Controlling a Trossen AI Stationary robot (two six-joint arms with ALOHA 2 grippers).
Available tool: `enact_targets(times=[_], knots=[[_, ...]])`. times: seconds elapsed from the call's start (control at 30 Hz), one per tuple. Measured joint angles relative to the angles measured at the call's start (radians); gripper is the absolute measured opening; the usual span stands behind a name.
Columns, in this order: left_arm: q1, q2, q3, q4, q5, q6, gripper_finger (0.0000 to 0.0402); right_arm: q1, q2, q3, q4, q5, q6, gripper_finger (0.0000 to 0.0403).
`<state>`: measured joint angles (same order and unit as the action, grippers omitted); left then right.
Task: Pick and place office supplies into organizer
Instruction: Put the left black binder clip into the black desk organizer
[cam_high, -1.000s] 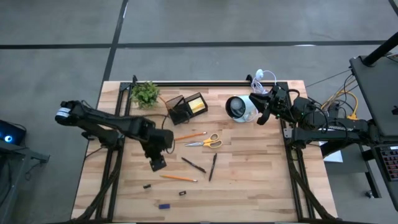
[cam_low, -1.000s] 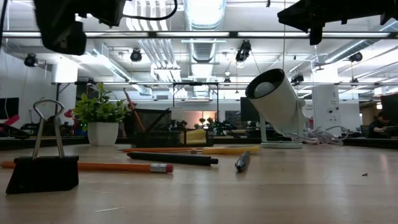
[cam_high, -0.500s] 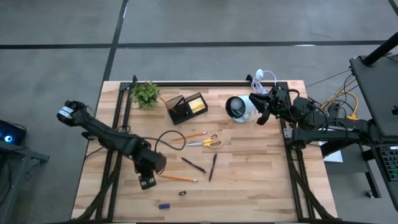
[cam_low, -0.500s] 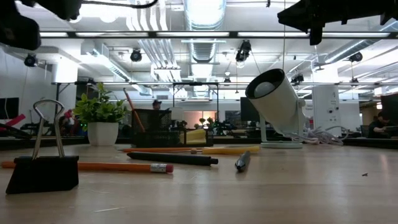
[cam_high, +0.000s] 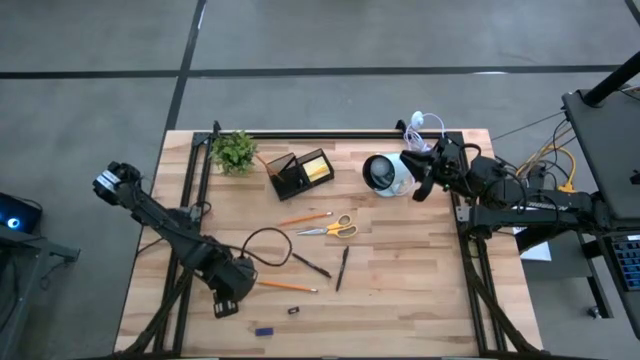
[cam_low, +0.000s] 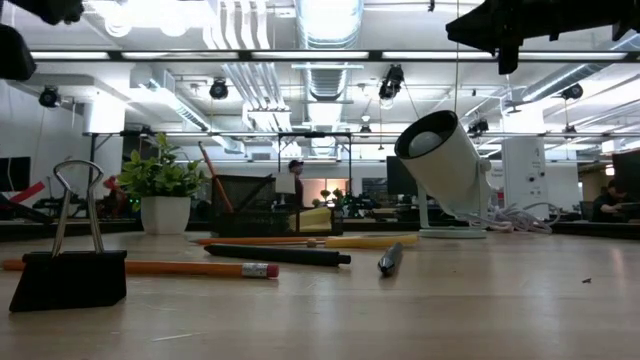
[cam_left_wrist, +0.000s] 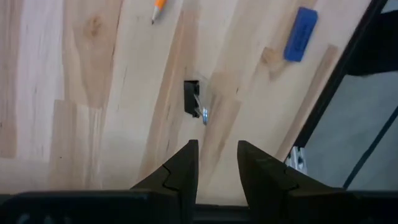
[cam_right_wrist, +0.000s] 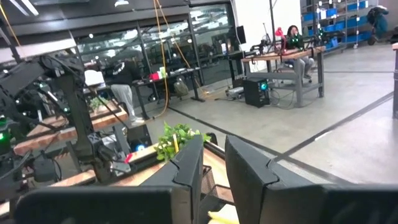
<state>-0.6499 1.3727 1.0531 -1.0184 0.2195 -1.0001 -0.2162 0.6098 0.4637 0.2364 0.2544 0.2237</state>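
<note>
My left gripper (cam_high: 224, 303) hovers open over the table's near-left part. In the left wrist view its fingers (cam_left_wrist: 217, 163) point down at a small black binder clip (cam_left_wrist: 193, 101) lying just ahead of them. A blue eraser (cam_left_wrist: 300, 35) and an orange pencil's tip (cam_left_wrist: 158, 7) lie beyond. The black organizer (cam_high: 298, 172) stands at the far side with a yellow sticky block (cam_high: 318, 168) in it. Scissors (cam_high: 334, 228), two dark pens (cam_high: 312, 265) (cam_high: 342, 268) and two pencils (cam_high: 305, 217) (cam_high: 288, 286) lie mid-table. My right gripper (cam_high: 420, 186) waits nearly closed at the far right.
A white round cup-like lamp (cam_high: 384, 172) stands next to my right gripper, with a white coiled cable (cam_high: 421, 124) behind it. A green plant (cam_high: 233, 150) sits left of the organizer. Another dark bit (cam_high: 293, 310) lies near the table's near edge (cam_left_wrist: 323, 93).
My left gripper has travelled from the middle-left of the table toward the near edge and somewhat left, ending over the small binder clip. In the low view it has left the picture at the upper left. The supplies have stayed where they were.
</note>
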Motion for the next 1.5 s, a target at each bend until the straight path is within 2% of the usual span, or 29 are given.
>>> enact_targets(times=[0.13,0.3,0.53,0.67,0.9,1.33,1.5], knots=[[-0.003,0.0,-0.05,0.065,0.001,-0.067,0.0096,0.0,0.0,0.0,-0.024,0.0,0.0,0.0059],[-0.008,0.0,-0.092,0.161,0.012,-0.071,0.0102,0.0,0.0,0.0,-0.024,0.001,-0.004,0.0059],[-0.008,0.0,-0.135,0.174,0.018,-0.095,0.0168,0.0,0.0,0.0,-0.024,0.002,-0.026,0.0059],[-0.008,0.002,-0.146,0.181,0.018,-0.096,0.0193,0.0,0.0,0.0,-0.024,0.004,-0.027,0.0059],[-0.013,0.001,-0.187,0.294,0.025,-0.098,0.0196,0.0,0.0,0.0,-0.024,0.008,-0.071,0.0059],[-0.019,0.121,-0.202,0.285,0.036,-0.12,0.0196,0.0,-0.001,0.0,-0.023,0.011,-0.071,0.0059],[-0.02,0.123,-0.201,0.285,0.06,-0.117,0.0196,0.0,-0.001,0.0,-0.023,0.011,-0.071,0.0059]])
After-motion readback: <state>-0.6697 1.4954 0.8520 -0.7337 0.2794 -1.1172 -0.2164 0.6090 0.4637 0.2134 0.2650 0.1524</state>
